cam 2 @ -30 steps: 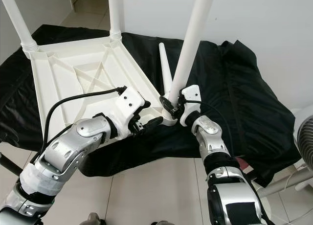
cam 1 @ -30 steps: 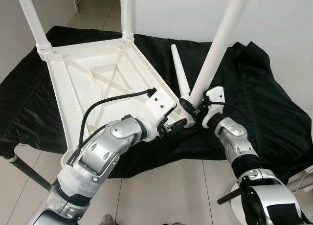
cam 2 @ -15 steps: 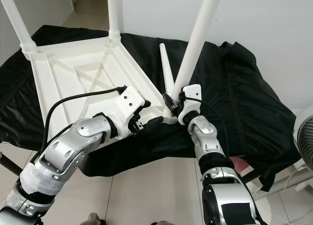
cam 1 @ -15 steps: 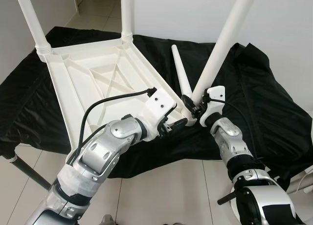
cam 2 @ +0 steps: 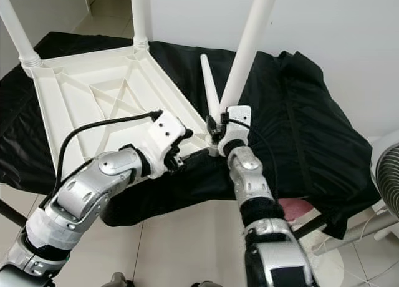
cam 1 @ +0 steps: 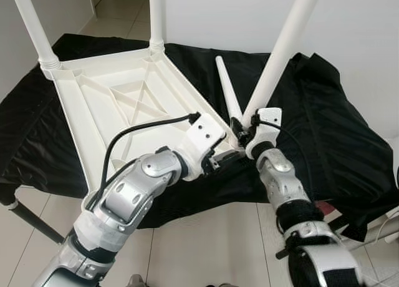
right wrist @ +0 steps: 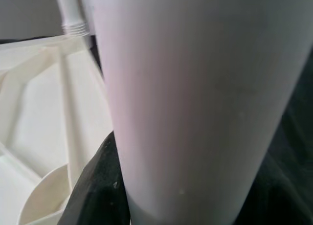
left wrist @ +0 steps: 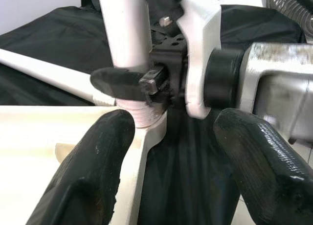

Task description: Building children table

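Note:
A white plastic table point(cam 1: 124, 106) lies upside down on a black cloth. Two white legs point(cam 1: 31, 31) point(cam 1: 156, 19) stand in its far corners. My right gripper point(cam 1: 242, 132) is shut on the lower end of a third leg point(cam 1: 280, 56), which leans to the right over the near right corner socket point(left wrist: 146, 115). A loose leg point(cam 1: 227, 93) lies on the cloth just behind that corner. My left gripper point(cam 1: 223, 162) is open at the same corner, its fingers point(left wrist: 98, 161) astride the table's rim. Up close, the held leg point(right wrist: 195, 98) stands beside the table's underside point(right wrist: 44, 102).
The black cloth point(cam 1: 324, 125) drapes over a low stand and hangs over its front edge. Behind it is a white wall, and below it a tiled floor point(cam 1: 206, 243). A fan point(cam 2: 386, 168) stands at the far right. A dark pole point(cam 1: 28, 218) slants at the lower left.
My right gripper has turned, while the leg's lower end stays at the table's near right corner. The left gripper stays at the rim. The camera has shifted slightly.

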